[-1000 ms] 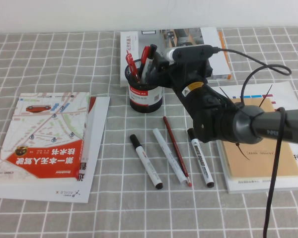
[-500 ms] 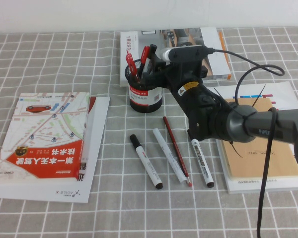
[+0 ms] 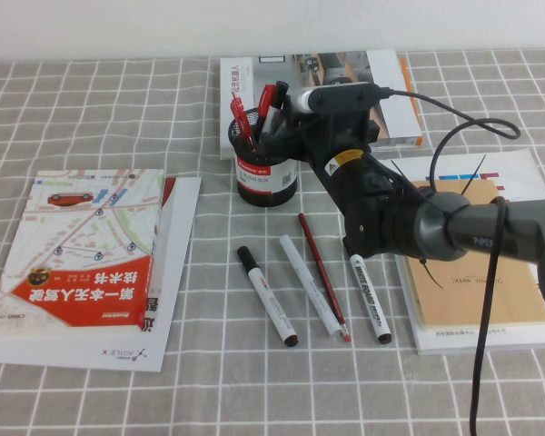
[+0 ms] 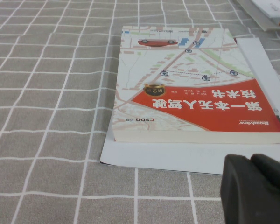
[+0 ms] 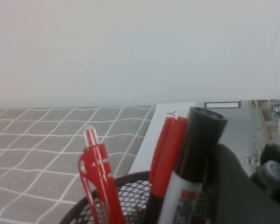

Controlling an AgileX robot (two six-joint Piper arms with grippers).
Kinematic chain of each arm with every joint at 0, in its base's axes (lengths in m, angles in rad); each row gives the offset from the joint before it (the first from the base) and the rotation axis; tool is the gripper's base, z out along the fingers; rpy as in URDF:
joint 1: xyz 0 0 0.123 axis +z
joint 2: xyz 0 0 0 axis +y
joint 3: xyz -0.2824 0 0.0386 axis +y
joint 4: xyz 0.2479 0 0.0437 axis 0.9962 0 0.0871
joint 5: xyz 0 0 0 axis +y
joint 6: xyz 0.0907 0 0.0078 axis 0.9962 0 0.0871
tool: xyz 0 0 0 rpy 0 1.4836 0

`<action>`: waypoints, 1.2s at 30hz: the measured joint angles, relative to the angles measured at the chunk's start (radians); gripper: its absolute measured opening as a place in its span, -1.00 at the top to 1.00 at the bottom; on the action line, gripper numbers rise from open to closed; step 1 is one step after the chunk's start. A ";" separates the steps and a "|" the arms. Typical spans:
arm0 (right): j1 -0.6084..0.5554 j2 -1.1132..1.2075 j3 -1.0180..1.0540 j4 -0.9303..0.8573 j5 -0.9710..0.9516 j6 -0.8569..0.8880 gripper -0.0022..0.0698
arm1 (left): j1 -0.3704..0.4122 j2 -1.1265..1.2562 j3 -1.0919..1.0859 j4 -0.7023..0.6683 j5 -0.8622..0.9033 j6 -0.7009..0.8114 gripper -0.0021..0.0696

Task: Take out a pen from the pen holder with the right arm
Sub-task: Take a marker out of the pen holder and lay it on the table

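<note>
Black right arm (image 3: 409, 222), yellow warning sticker (image 3: 346, 158), looping black cable (image 3: 454, 118), black right pincer (image 3: 286, 113), matte black left pincer (image 4: 252, 161)

We are reaching our right arm (image 3: 409, 222) in from the right side, stretching it diagonally toward the far middle of the counter (image 3: 91, 118). There we are holding our right hand (image 3: 274, 123) about level. We are holding our left hand (image 4: 256, 189) low over the counter's left side, its fingers (image 4: 238, 186) pressing together.
</note>
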 joint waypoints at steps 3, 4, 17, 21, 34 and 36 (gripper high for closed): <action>0.000 0.000 -0.005 0.000 0.000 0.012 0.74 | 0.000 0.000 0.000 0.000 0.000 0.000 0.95; 0.002 0.000 -0.007 0.000 -0.005 0.014 0.78 | 0.000 0.000 0.000 0.000 0.000 0.000 0.95; 0.003 -0.027 -0.007 -0.009 0.041 0.015 0.83 | 0.000 0.000 0.000 0.000 0.000 0.000 0.95; 0.003 -0.050 -0.007 -0.012 0.089 0.013 0.83 | 0.000 0.000 0.000 0.000 0.000 0.000 0.95; 0.003 -0.196 -0.007 -0.095 0.201 -0.022 0.83 | 0.000 0.000 0.000 0.000 0.000 0.000 0.95; 0.003 -0.223 -0.007 -0.100 0.232 -0.048 0.83 | 0.000 0.000 0.000 0.000 0.000 0.000 0.95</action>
